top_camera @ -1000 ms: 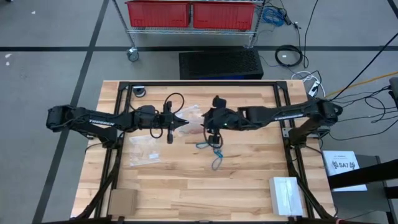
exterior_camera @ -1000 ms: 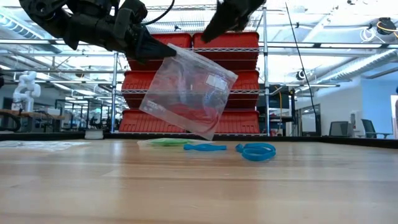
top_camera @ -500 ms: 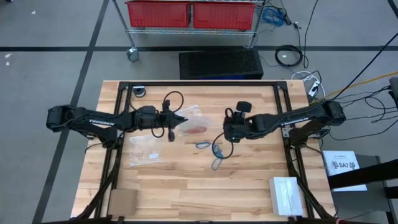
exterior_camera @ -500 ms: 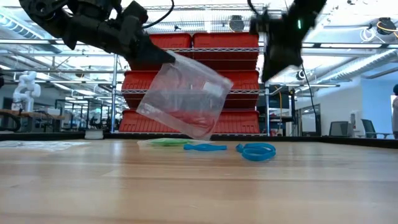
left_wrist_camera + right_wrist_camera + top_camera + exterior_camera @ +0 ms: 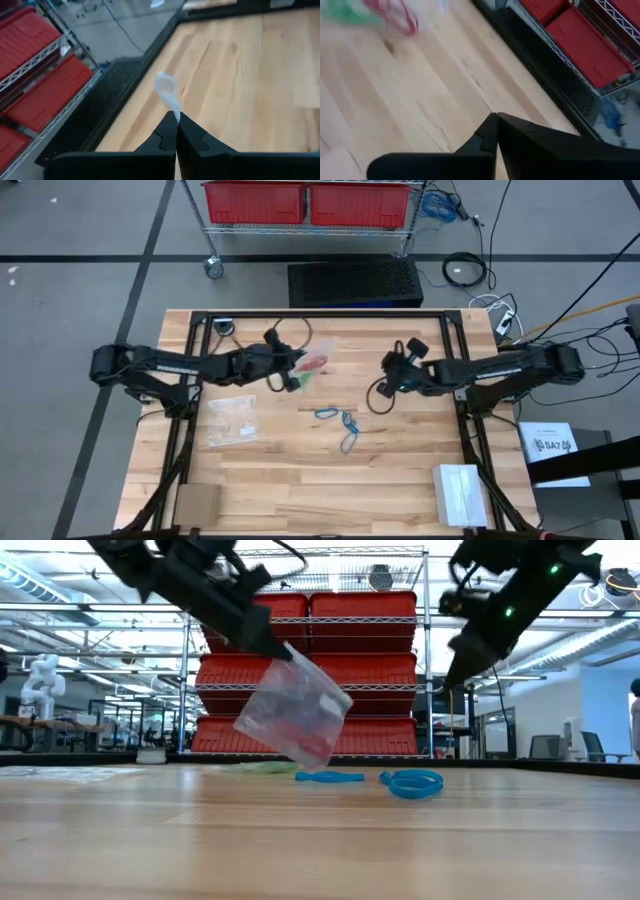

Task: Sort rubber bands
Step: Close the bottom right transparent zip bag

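Observation:
My left gripper point(image 5: 296, 370) point(image 5: 282, 650) is shut on a clear plastic zip bag point(image 5: 295, 715) with red rubber bands point(image 5: 300, 730) inside, held above the table's middle. Green rubber bands point(image 5: 265, 768) point(image 5: 305, 379) lie on the table by the bag. Blue rubber bands point(image 5: 346, 423) point(image 5: 412, 782) lie flat on the wood nearer the front. My right gripper point(image 5: 384, 383) point(image 5: 452, 675) hangs shut and empty above the table, right of the bag. My left gripper pinches the bag's top corner point(image 5: 172, 107) between its two shut fingers; a scrap of clear plastic sticks out past the tips. The fingers slant down from the table's left. The bag hangs tilted below them, its lower corner point(image 5: 312, 758) close to the table.
A second clear bag point(image 5: 232, 420) lies flat at the table's left. A brown card point(image 5: 197, 504) and a white box point(image 5: 458, 492) sit at the near corners. Red bins on a wire rack point(image 5: 330, 650) stand beyond the far edge.
My right gripper has drawn away from the bag toward the table's right edge and has shut with nothing in it. My left gripper has carried the bag a little toward the far edge; the bag has turned and now hangs narrower below the fingers.

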